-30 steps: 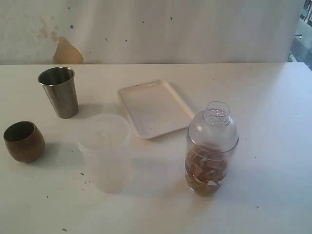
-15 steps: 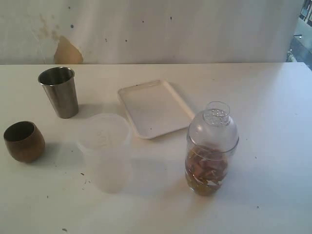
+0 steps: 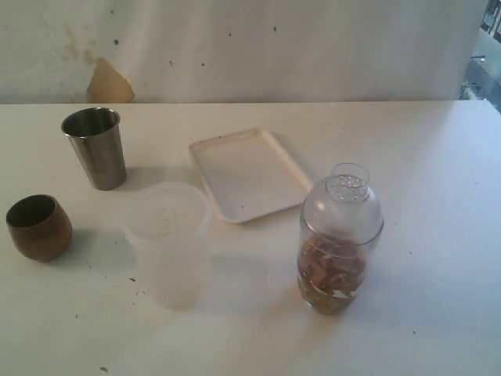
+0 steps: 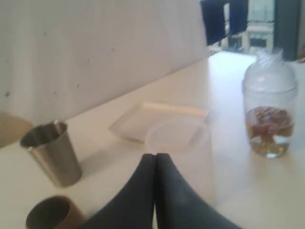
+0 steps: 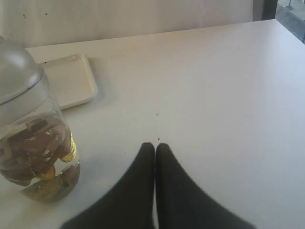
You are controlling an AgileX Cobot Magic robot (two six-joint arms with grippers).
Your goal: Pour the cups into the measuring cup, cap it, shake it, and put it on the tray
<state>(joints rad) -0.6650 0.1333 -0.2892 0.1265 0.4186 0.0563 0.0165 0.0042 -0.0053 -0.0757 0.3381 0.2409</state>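
While both grippers are outside the exterior view, each wrist view shows its own one. The left gripper (image 4: pixel 155 160) has its two dark fingers pressed together with nothing between them, and the right gripper (image 5: pixel 155 149) is pressed together in the same way, also with nothing held.

I take the white tray (image 3: pixel 249 174) as the middle of the dial in the exterior view and go from left to right. The brown wooden cup (image 3: pixel 39 227) stands upright on the table (image 3: pixel 438 157) between 8 and 9 o'clock, well apart from the tray. Its inside is dark, so I cannot tell what it contains. The steel tumbler (image 3: pixel 95 147) stands upright between 9 and 10 o'clock, and its inside is also too dark to judge. The frosted container (image 3: pixel 168 243) stands near the tray at about 7 o'clock with its lid on; its content cannot be seen through the cloudy wall.

The measuring cup (image 3: pixel 340 239) stands upright on the table at about 4 o'clock, just beside the tray and not on it. A clear domed cap (image 3: pixel 343 200) sits on it. In its lower part there are brown pieces, some golden-yellow ones and a little liquid. Any print on its side is too blurred to read.
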